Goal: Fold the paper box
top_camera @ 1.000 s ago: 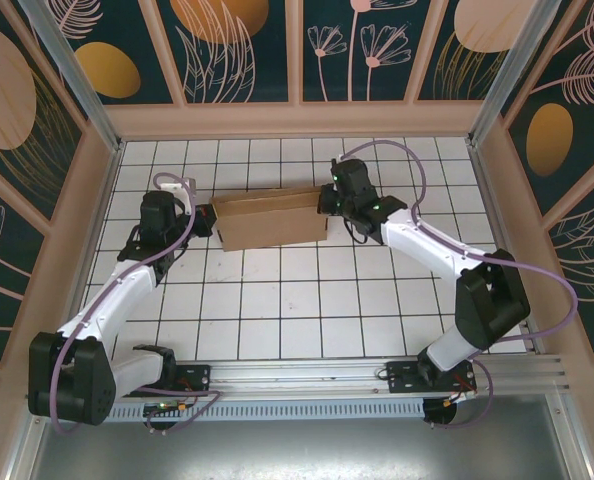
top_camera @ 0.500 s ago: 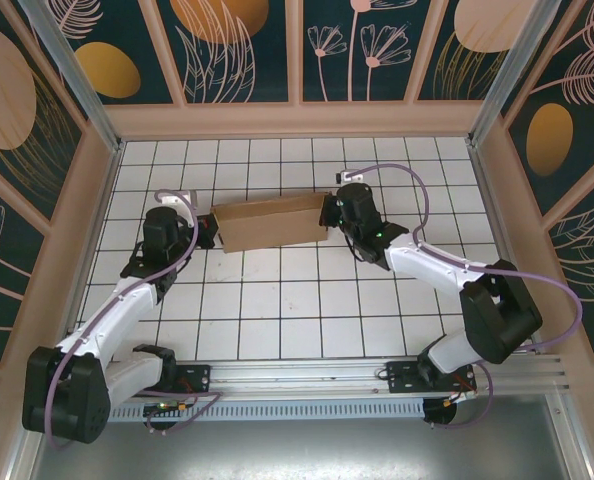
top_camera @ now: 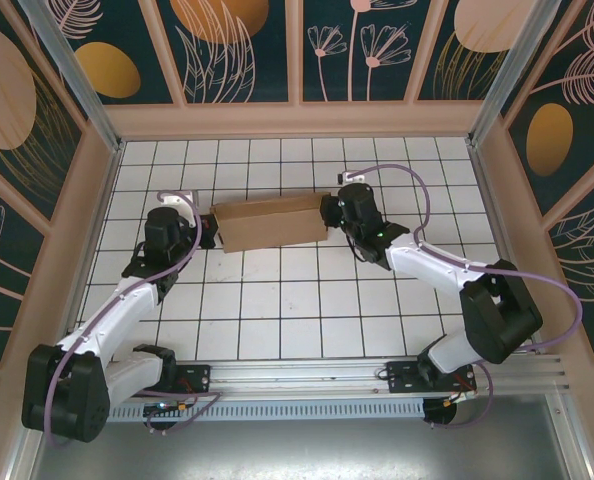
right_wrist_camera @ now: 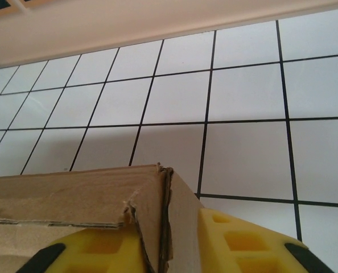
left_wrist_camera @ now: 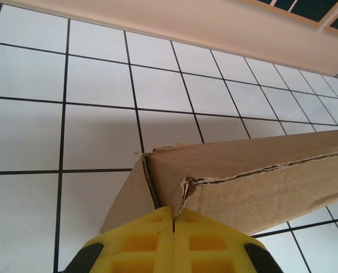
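The paper box (top_camera: pixel 272 222) sits folded up toward the far side of the tiled table (top_camera: pixel 297 310), lying between my two arms. My left gripper (left_wrist_camera: pixel 173 219) is pinched tight on its left-end corner. My right gripper (right_wrist_camera: pixel 169 242) has its fingers apart on either side of the other end wall, can't tell if they're actually squeezing.

Down below there's a floor (top_camera: pixel 277 310) of white square tiles with dark grout lines, evenly lit, with just soft shadows lying on it. Around it runs a pale wooden frame (top_camera: pixel 297 120), and above that the walls (top_camera: pixel 247 50) go dark teal, painted with thin pale leaves, flowers and big orange ovals. Grey metal posts (top_camera: pixel 69 70) slant up at the far corners. Along the near edge sits a silver metal rail (top_camera: pixel 307 373), then a plain grey surface (top_camera: pixel 377 450).
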